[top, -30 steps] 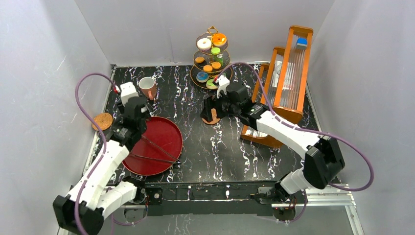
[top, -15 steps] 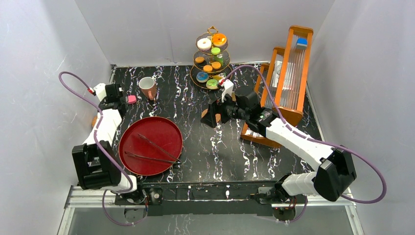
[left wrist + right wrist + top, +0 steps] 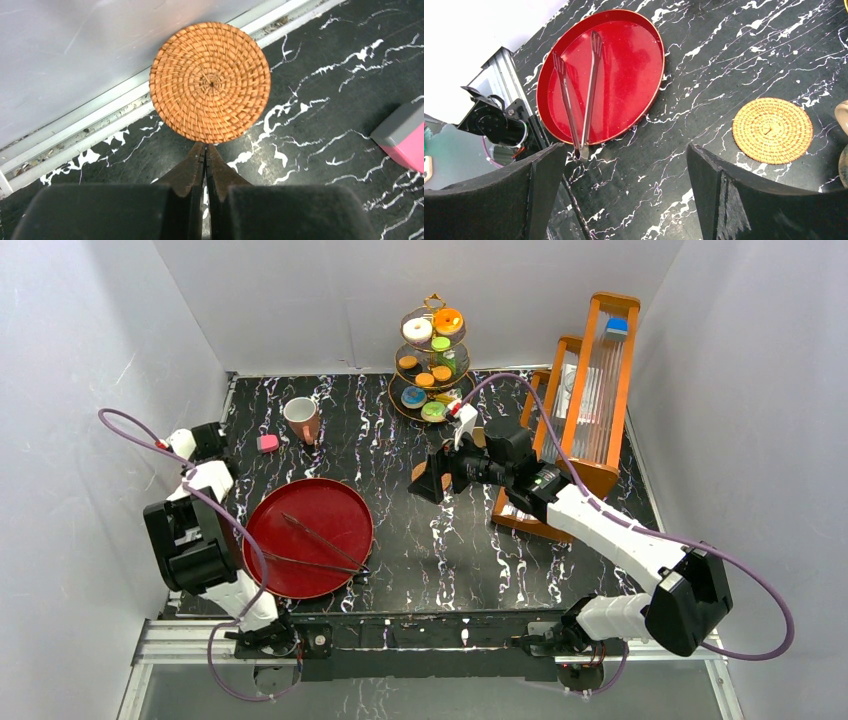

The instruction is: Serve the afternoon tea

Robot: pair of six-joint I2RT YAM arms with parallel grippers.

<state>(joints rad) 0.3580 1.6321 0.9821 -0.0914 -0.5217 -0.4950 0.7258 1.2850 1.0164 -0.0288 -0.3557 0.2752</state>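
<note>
Three white walls [image 3: 300,300] enclose a black marbled table [image 3: 430,550]. Near-left sits a tray [image 3: 335,510]. At the left edge, the left gripper [image 3: 205,148] is clenched on nothing beside the edge coaster [image 3: 210,82]. Mid-table, the right gripper [image 3: 624,155] hangs released above the centre coaster [image 3: 772,130]. The stand [image 3: 432,360] is at the far edge.

You are looking at a robot lab cell. Plain white panel walls [image 3: 80,360] box in a black marble-patterned table [image 3: 440,540]. An aluminium rail [image 3: 440,648] carries both arm bases, purple cables [image 3: 788,615] loop loose, and the food is toy pastries [image 3: 417,330].
</note>
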